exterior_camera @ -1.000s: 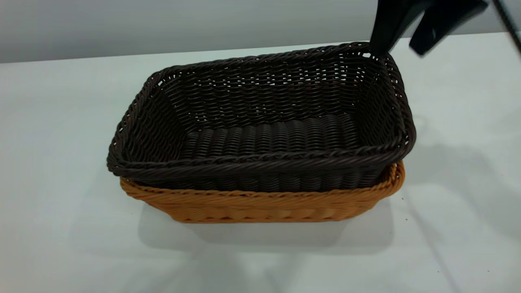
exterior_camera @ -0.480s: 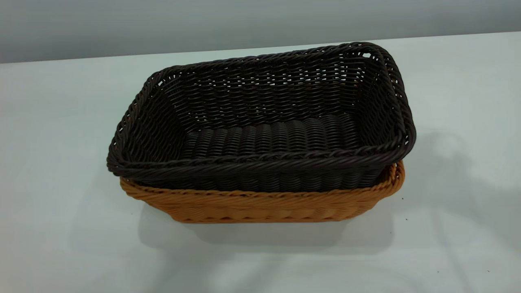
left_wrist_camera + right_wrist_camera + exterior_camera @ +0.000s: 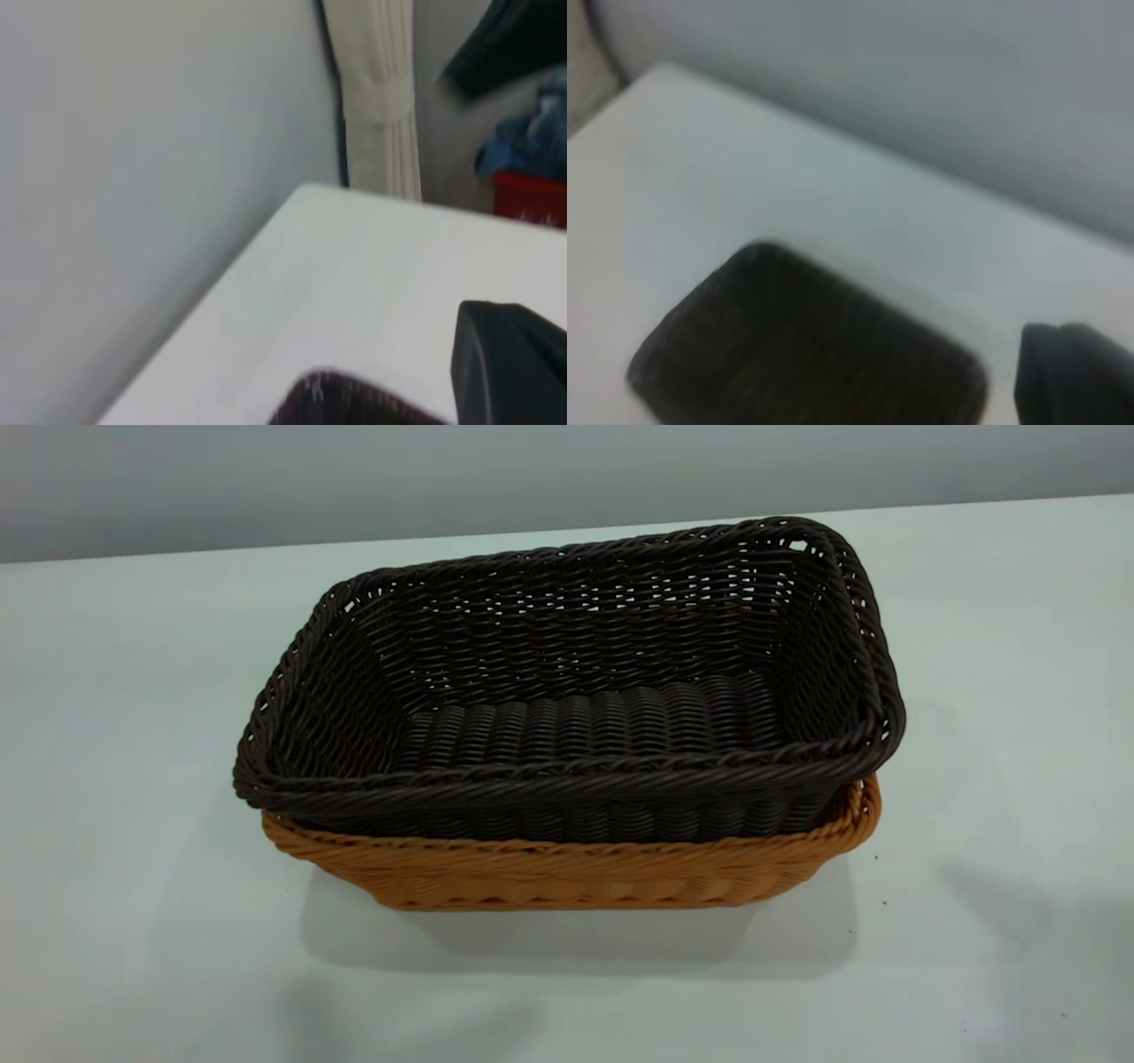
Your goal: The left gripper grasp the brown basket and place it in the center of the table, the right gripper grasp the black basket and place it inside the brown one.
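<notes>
Apparently both placements are done. From the exterior view, the brown basket [image 3: 567,872] sits on the tabletop [image 3: 133,779] roughly in the middle of what shows, and the black basket [image 3: 567,700] is nested inside it, its rim riding above the brown rim all along the near side. The black one overhangs slightly at one end and looks a touch skewed, but it is seated within the brown one, not beside it.

Neither arm appears in the exterior view; only faint shadows lie on the tabletop near the lower edge and the far right side. The left tool [image 3: 512,363] shows in its own wrist view only as a dark blunt shape at the frame's edge, high above the tabletop, with a sliver of the black basket's rim [image 3: 341,400] beneath and ahead of it; nothing is held, though I cannot tell how its fingers stand. The right tool [image 3: 1076,376] is likewise a dark lump at the corner of its wrist view, well above and apart from the black basket [image 3: 806,345], which lies ahead of and below it. It too grips nothing that shows, and whether it is released or clenched I cannot tell.

By my reading, nothing of the task is left except perhaps parking the arms.
</notes>
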Available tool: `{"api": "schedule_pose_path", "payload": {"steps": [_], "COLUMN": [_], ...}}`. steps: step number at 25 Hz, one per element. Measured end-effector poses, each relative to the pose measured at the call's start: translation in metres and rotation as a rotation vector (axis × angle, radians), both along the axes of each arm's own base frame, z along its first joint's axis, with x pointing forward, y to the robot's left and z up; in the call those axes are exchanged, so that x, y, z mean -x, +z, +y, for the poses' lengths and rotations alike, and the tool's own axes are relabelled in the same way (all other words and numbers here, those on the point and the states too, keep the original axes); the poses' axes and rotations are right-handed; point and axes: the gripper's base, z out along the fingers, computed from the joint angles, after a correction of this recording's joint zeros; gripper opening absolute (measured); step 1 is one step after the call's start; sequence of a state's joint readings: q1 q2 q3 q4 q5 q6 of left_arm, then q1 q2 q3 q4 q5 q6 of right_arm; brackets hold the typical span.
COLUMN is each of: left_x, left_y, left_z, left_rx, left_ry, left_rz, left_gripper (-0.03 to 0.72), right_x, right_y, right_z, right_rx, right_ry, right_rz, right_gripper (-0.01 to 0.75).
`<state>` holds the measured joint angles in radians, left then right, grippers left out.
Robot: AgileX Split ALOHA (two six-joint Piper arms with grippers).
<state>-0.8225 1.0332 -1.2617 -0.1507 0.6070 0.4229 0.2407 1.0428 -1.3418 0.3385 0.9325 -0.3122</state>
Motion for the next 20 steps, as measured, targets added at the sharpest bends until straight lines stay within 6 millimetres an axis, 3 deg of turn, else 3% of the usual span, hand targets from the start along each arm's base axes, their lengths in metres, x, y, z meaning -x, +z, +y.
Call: {"api": "schedule_pose_path", "payload": {"steps": [5, 10, 15, 20], "left_x": [-0.002, -0.003, 0.012, 0.026], "left_y": [-0.007, -0.034, -0.064, -0.089], "left_z": [0.007, 0.01, 0.016, 0.034], "left_rx": [-0.076, -0.163, -0.224, -0.255], "left_ry": [0.072, 0.083, 0.052, 0.122], "left_rz": [0.042, 0.07, 0.081, 0.141], "left_gripper": [0.0, -0.001, -0.001, -0.001], "right_x": [0.058, 0.113, 0.158, 0.191], "right_y": [0.011, 0.001, -0.025, -0.067], "right_z": [-0.016, -0.036, -0.048, -0.057], "right_rx": [-0.027, 0.032, 0.032, 0.015], "right_ry": [-0.014, -0.057, -0.066, -0.092], "right_rz": [-0.143, -0.253, -0.288, -0.231], "right_gripper": [0.003, 0.003, 0.003, 0.003]}}
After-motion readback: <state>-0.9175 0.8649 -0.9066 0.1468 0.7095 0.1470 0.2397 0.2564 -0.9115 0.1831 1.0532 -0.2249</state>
